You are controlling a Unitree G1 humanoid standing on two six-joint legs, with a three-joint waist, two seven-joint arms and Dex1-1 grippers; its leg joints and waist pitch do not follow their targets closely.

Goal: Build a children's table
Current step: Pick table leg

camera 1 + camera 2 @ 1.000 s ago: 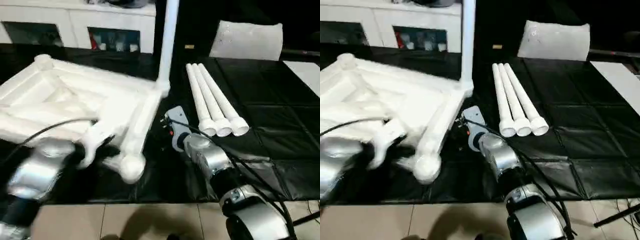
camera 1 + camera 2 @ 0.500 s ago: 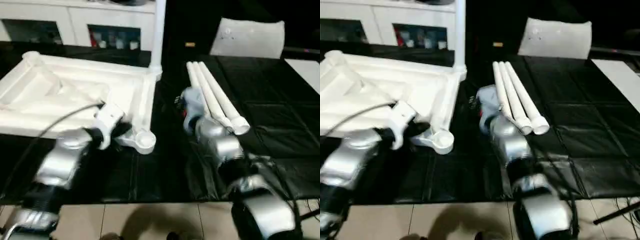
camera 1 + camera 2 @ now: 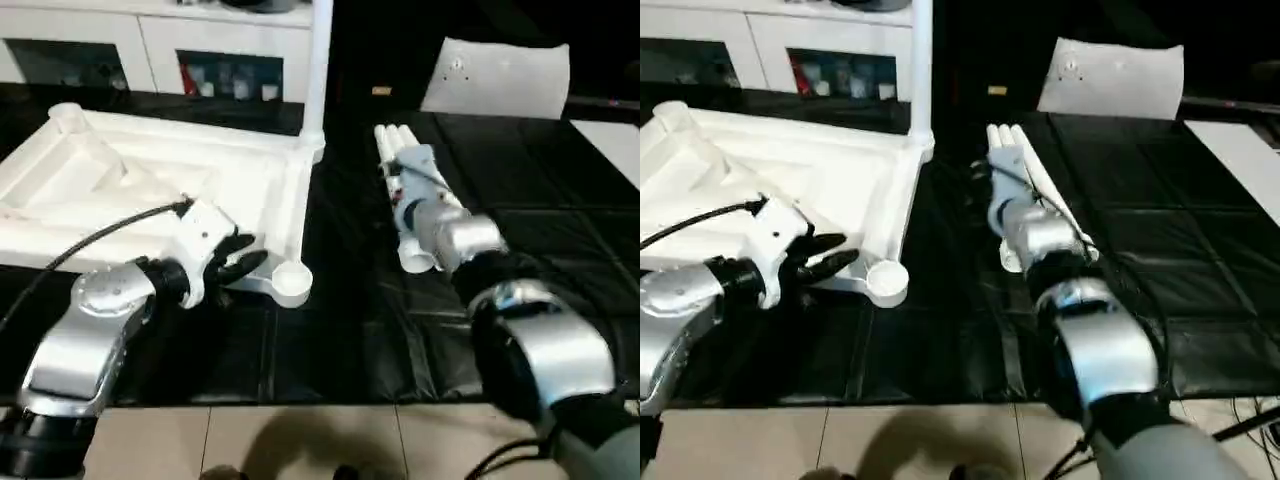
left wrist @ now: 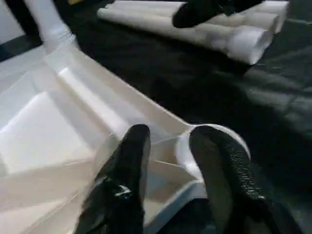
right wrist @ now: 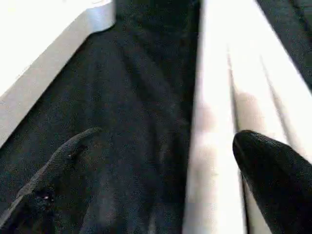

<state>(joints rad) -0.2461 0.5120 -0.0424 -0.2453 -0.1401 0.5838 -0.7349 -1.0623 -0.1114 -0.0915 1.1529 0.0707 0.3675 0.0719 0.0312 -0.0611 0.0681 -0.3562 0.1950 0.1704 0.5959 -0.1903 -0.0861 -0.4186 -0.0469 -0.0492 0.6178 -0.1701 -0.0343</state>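
Observation:
The white tabletop (image 3: 120, 175) lies underside up on the black mat, left of centre. One white leg (image 3: 320, 60) stands upright in its far right corner socket. My left gripper (image 3: 238, 256) is at the near rim beside the near right corner socket (image 3: 291, 284). In the left wrist view its fingers (image 4: 129, 161) stand apart over the rim, and the gripper is open. Three loose legs (image 3: 1013, 135) lie side by side right of centre. My right gripper (image 5: 168, 136) hovers open just above them, with one finger (image 5: 273, 180) over the legs and the other over the mat.
A white panel stands at the back right, and a flat white strip (image 3: 612, 145) lies at the right edge. White cabinets (image 3: 150, 40) run along the back. The black mat (image 3: 540, 240) ends at the tiled floor (image 3: 300, 440) in front.
The tabletop was tilted up by its near corner and now lies flat. My left gripper has opened off it. My right arm has reached forward over the loose legs.

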